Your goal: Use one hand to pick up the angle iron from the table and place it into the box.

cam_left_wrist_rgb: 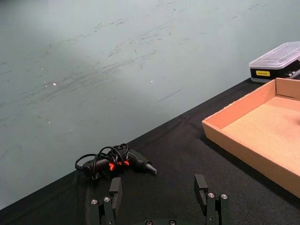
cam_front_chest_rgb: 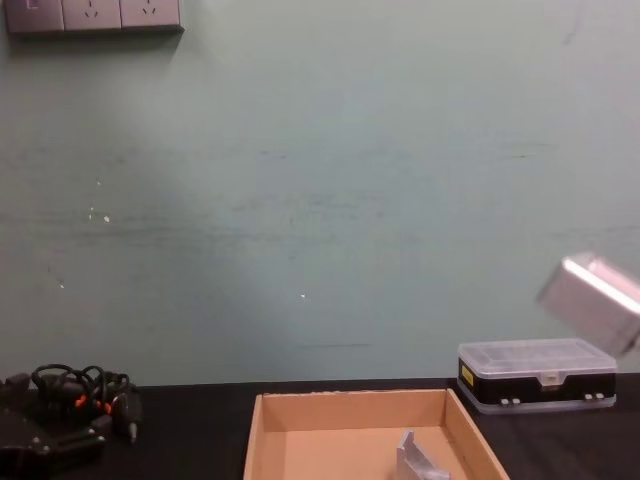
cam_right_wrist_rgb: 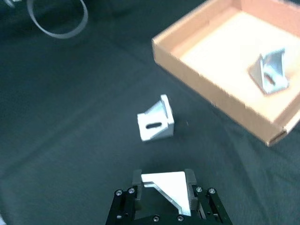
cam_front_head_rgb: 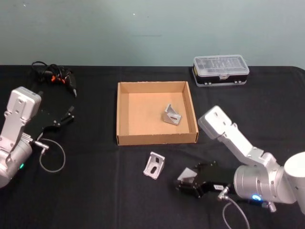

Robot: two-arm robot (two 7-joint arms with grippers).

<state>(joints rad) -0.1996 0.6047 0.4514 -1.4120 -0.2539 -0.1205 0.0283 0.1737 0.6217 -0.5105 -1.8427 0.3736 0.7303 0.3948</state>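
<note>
Left claw [cam_left_wrist_rgb: 158,186] parked well to the left, jaws wide apart, empty; loose angle iron [cam_front_head_rgb: 155,165] on the table [cam_front_head_rgb: 95,191], just left of the right claw [cam_front_head_rgb: 186,181]; box [cam_front_head_rgb: 118,114] beyond that claw, holding a second angle iron [cam_front_head_rgb: 172,114]; right claw clamped on a third angle iron [cam_right_wrist_rgb: 165,186], low over the table

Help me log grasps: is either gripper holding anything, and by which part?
The right gripper holds an angle iron, fingers pressing on its two opposite sides. The left gripper is open, holding nothing.
</note>
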